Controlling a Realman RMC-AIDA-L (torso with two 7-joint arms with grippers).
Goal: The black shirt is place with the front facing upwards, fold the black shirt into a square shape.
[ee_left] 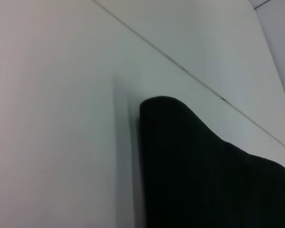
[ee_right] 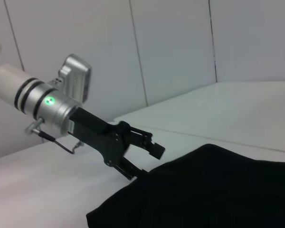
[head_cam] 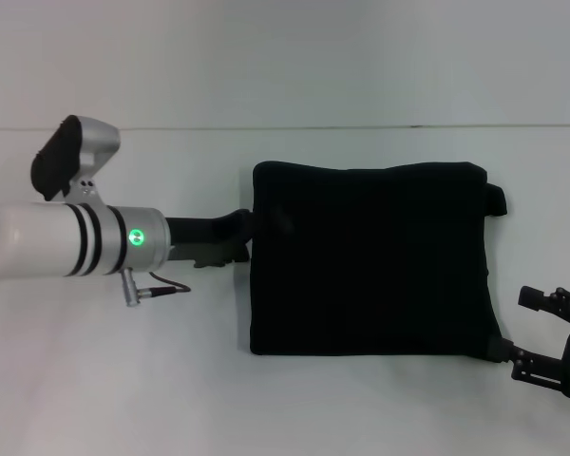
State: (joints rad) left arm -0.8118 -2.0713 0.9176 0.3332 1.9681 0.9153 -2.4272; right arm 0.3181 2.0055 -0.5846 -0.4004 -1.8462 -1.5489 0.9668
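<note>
Nearest the head camera, the right claw [head_cam: 541, 332] sits just off the black shirt's [head_cam: 370, 261] near right corner, its fingers spread apart and gripping nothing, one black fingertip touching or almost touching that corner. That shirt lies flat on the white worktop [head_cam: 123, 380], already folded into a roughly square block with no lettering showing; a small flap of cloth sticks out at its far right corner. At the shirt's left edge, about midway along it, the left claw [head_cam: 237, 237] reaches in from the white and silver arm with the green light. In the right wrist view its fingers [ee_right: 152, 148] are parted, the lower one against the shirt's edge [ee_right: 204, 190], the upper one above the cloth.
</note>
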